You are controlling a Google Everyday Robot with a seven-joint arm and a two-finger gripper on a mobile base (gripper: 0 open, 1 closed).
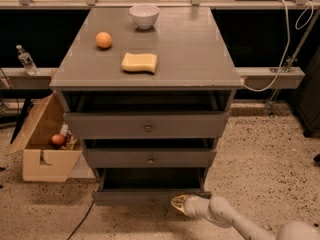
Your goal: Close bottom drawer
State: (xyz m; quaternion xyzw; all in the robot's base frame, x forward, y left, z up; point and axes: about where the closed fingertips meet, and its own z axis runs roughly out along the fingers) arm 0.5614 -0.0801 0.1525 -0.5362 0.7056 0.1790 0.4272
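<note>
The bottom drawer (145, 196) is the lowest of three grey drawers in the cabinet. It stands pulled out, with a dark inside and a small round knob (153, 200) on its shallow front panel. My gripper (179, 203), with pale yellowish fingertips, is low at the bottom of the view. It is at the right part of that front panel, touching or almost touching it. The white arm runs off to the lower right. The middle drawer (150, 158) and top drawer (147, 125) stand slightly out too.
On the cabinet top (200, 59) lie an orange (103, 39), a yellow sponge (139, 62) and a white bowl (144, 15). An open cardboard box (42, 139) stands on the floor to the left. A black cable (82, 219) runs on the speckled floor.
</note>
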